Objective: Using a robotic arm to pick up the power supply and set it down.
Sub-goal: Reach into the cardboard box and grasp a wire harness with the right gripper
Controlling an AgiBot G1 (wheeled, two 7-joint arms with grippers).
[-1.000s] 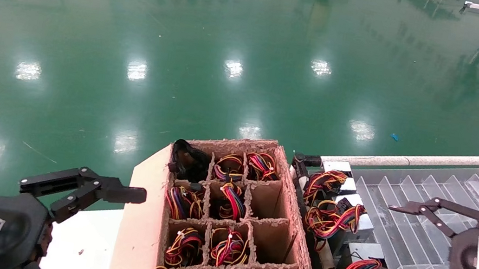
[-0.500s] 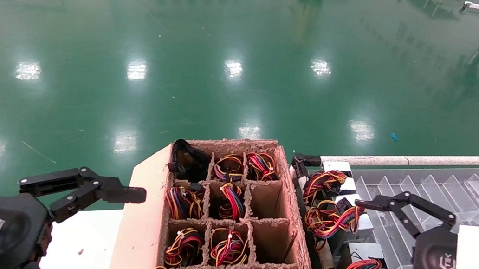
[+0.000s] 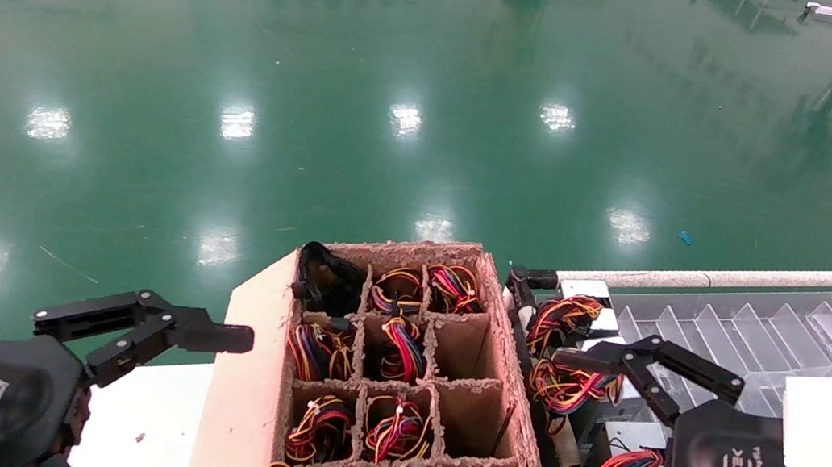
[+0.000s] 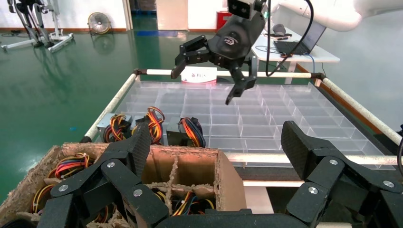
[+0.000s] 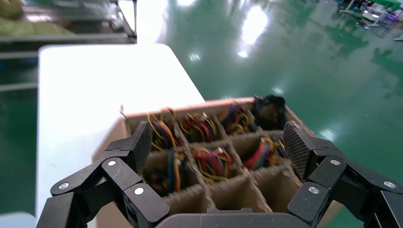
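Several power supplies with red, yellow and black wire bundles stand in the cells of a brown cardboard box; one bundle lies between my right fingers' line of sight. Three more power supplies sit along the left edge of a clear divided tray. My right gripper hangs open and empty above the tray's left edge, beside the box wall. My left gripper is open and empty, level with the box's left flap.
The box rests on a white table. A white tube rail frames the tray. Some box cells by the right wall hold nothing. Green floor lies beyond.
My right gripper has travelled left from over the tray's middle to its left edge near the box, staying open. The left arm has not moved.
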